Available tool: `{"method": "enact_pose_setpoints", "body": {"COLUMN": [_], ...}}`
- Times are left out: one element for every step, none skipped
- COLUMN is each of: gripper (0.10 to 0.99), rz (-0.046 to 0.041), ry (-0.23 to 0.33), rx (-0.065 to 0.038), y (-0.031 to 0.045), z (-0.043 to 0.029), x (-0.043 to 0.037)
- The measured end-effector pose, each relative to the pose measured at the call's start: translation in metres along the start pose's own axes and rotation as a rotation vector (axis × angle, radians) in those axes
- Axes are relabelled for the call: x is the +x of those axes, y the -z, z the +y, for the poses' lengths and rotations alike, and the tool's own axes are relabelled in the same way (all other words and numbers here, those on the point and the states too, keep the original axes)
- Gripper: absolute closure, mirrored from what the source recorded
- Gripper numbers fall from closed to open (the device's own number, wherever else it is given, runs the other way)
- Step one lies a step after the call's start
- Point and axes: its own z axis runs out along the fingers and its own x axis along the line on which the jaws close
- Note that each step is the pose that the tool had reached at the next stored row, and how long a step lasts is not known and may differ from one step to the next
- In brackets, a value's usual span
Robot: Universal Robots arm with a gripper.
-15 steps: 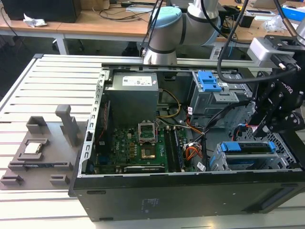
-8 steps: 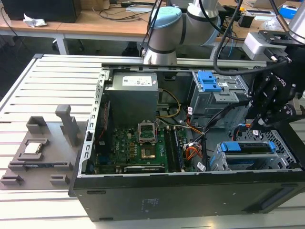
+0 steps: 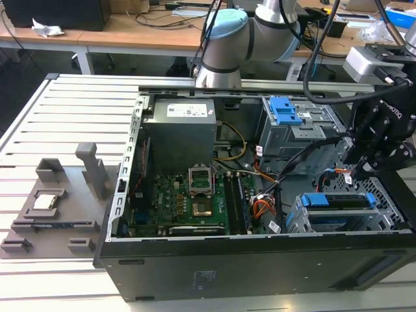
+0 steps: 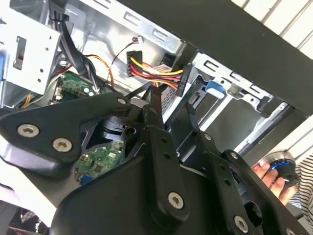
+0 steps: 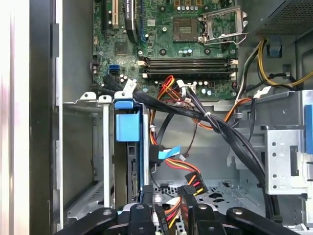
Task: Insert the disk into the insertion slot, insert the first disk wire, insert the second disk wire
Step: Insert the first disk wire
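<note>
Disk (image 3: 338, 200) sat seated in the insertion slot (image 3: 300, 221), by the desk's (image 3: 65, 130) near edge on the exterior view's right. A wire step seemed in hand: the claw (image 4: 171, 100) was half open beside the red-and-yellow disk wire (image 4: 151, 72), whose plug would need squaring to its port. Black cables (image 5: 215, 125) crowded the approach.

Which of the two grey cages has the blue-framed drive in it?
The low cage nearest the pincer, holding the disk; the taller cage carries only a blue latch.
</note>
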Motion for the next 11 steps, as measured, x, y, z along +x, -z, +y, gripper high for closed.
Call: {"method": "enact_pose_setpoints", "body": {"gripper": [0.725,0.725,0.725,0.725,0.725,0.725,0.725,0.725,0.725,0.725,0.725], "rz": [0.0042,0.0090,0.0120,0.0129,0.0135,0.0150,0.0161,0.0169,0.0176,0.0188,0.0196], "ry": [0.003,0.015,0.036,0.055,0.070,0.107,0.134,0.153,0.170,0.196,0.214], "rx": [0.000,0.001,0.001,0.002,0.003,0.004,0.005,0.006,0.007,0.008,0.009], "y": [-0.0001,-0.0003,-0.0008,-0.0011,-0.0013,-0.0016,-0.0019,-0.0021,-0.0022,-0.0024,-0.0025], "z": [-0.0002,-0.0002,-0.0004,-0.0005,-0.0006,-0.0006,-0.0005,-0.0006,-0.0006,-0.0006,-0.0007], "x": [0.0004,0.0007,0.0009,0.0009,0.0009,0.0009,0.0009,0.0009,0.0009,0.0009,0.0009]}}
